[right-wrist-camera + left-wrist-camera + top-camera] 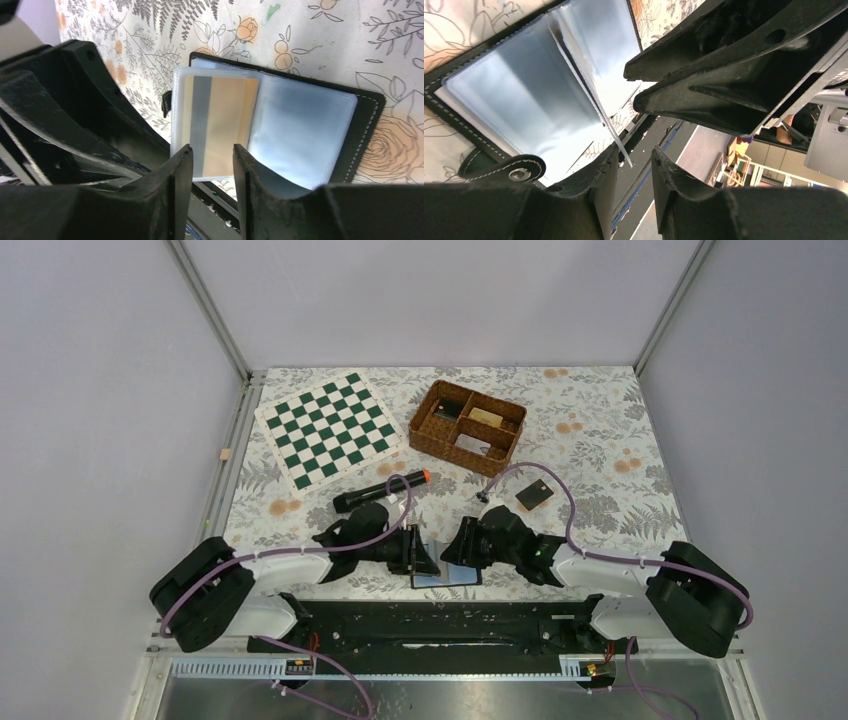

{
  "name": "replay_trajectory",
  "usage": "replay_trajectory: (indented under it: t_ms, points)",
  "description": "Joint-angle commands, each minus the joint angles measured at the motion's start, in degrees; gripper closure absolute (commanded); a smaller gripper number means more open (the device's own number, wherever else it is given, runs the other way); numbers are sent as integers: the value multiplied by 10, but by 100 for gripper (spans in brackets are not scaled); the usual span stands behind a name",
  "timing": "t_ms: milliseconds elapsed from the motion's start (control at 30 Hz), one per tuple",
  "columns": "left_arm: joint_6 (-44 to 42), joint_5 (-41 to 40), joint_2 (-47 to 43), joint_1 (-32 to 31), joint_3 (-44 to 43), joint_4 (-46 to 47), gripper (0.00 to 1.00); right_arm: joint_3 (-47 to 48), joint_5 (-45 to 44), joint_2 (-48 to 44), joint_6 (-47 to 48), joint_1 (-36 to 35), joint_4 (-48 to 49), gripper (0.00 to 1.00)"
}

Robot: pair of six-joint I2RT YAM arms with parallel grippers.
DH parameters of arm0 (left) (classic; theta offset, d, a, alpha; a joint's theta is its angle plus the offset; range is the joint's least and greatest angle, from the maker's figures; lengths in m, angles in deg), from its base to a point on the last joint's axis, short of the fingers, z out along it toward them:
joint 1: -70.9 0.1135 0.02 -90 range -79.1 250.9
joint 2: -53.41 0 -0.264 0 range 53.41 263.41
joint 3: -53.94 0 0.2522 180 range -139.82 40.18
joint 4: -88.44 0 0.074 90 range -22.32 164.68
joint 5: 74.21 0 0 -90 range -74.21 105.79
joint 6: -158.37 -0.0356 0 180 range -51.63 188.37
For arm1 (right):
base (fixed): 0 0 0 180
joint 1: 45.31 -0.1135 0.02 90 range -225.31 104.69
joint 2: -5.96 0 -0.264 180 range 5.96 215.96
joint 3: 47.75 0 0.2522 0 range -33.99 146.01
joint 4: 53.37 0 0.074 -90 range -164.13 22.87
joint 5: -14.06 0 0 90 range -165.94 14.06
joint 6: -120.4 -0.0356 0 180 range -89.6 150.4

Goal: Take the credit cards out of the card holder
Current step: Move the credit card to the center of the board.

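Right wrist, card holder (371, 106) open, orange-yellow card (222, 125) sleeved inside, right fingers (167, 200), left fingers (589, 200) parted, empty.

Wallet (519, 95) lies open on floral cloth (454, 25). Blue-grey clear sleeves inside, black border, white stitching. Snap tab (506, 170) at lower left. One sleeve leaf (583, 82) stands up edge-on, lower corner reaching into gap between fingers of left gripper (634, 155). Fingers narrowly apart. Right gripper (631, 90) close by at upper right, tips pointing toward leaf.
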Motion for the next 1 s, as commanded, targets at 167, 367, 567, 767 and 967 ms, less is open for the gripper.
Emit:
replay_trajectory:
  t_ms: [167,367,567,767,967]
  points:
    - [-48,-125,-143,-4,-75,-197,63,62,-66,-91,81,59,-200,37]
    - [-92,-186,-166,-21,-180,-328,60,89,-40,-129,143,217,-262,26]
    - [-105,-187,-135,-41,-207,-327,58,146,13,-64,195,375,-277,23]
    - [-108,-183,-126,-43,-196,-311,58,220,56,58,220,494,-277,24]
    - [-115,-187,-130,-43,-185,-311,58,303,88,168,242,567,-292,26]
